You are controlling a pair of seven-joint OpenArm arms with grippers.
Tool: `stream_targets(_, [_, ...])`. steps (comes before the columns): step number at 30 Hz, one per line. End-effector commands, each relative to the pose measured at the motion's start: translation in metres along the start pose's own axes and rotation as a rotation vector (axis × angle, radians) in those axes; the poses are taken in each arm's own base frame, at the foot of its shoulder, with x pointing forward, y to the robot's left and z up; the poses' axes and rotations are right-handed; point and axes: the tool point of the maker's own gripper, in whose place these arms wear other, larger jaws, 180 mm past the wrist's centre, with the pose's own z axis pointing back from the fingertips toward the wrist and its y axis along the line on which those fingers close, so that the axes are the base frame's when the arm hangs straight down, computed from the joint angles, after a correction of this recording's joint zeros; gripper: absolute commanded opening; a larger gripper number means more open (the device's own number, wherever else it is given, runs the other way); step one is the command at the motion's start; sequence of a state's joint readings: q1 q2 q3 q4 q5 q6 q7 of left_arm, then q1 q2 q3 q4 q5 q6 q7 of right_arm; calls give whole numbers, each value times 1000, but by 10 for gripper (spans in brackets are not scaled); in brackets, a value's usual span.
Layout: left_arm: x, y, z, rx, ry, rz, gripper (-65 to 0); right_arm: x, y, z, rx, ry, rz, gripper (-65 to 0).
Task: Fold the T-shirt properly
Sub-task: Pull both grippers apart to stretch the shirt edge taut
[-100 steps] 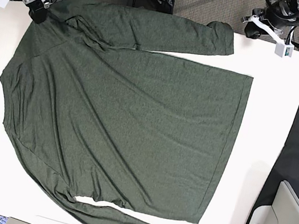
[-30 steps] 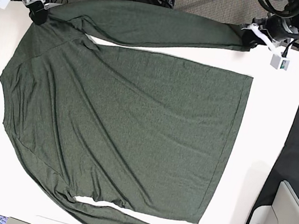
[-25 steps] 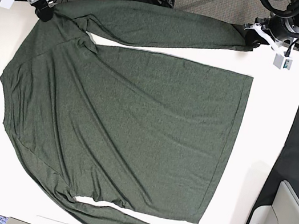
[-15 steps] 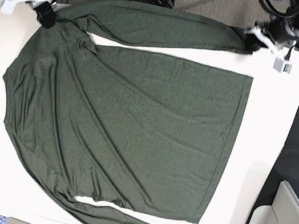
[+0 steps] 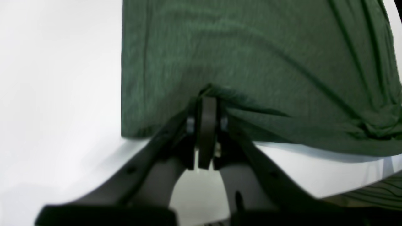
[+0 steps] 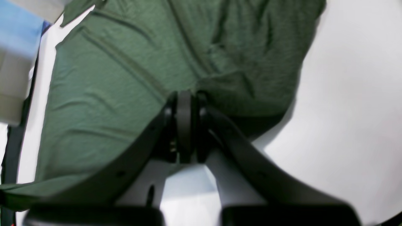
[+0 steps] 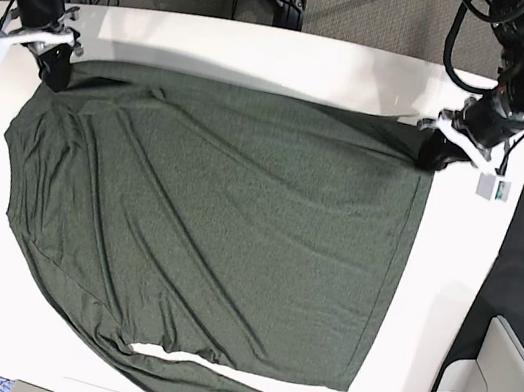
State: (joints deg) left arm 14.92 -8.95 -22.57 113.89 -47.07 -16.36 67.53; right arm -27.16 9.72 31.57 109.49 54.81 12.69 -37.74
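T-shirt [image 7: 204, 237] lies spread on the white worktop [image 7: 267, 50], dark olive-green, body flat w/ many small wrinkles. One long sleeve runs along the near edge; the far sleeve is held up along the far edge. Left hand [image 7: 431, 150], on base view's right, is clamped on the cuff end of the far sleeve, above the far hem-side corner. Right hand [image 7: 53, 68], on base view's left, is pinched on the fabric at the far shoulder corner. Both wrist views: jaws pressed together w/ cloth bunched at the tips.
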Motion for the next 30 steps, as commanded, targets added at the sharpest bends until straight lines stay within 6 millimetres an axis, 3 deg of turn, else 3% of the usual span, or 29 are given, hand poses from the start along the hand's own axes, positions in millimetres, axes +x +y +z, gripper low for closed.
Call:
stream_targets(1, [17, -6, 1, -17, -51, -24, -649, 14, 2, -2, 17, -41, 16, -647])
stream_targets(4, [31, -9, -1, -27, -80, -34, -649, 19, -2, -12, 17, -56, -3, -647])
stream_targets(14, [46, -7, -12, -39, -106, -14, -649, 37, -9, -45, 25, -99, -62, -647])
stream_targets(20, [40, 4, -27, -43, -71, 43, -649, 39, -10, -60, 32, -98, -94, -646])
stream_targets(25, [27, 12, -34, -37, -30, 82, -625, 20, -5, -66, 44, -42, -99, -641])
stream_targets(27, [26, 13, -34, -34, -27, 82, -587, 15, -7, -63, 37, -29, -98, -604])
stream_targets(30, [20, 15, -32, -30, -13, 85, -522, 10, -10, -60, 31, -19, -104, -493])
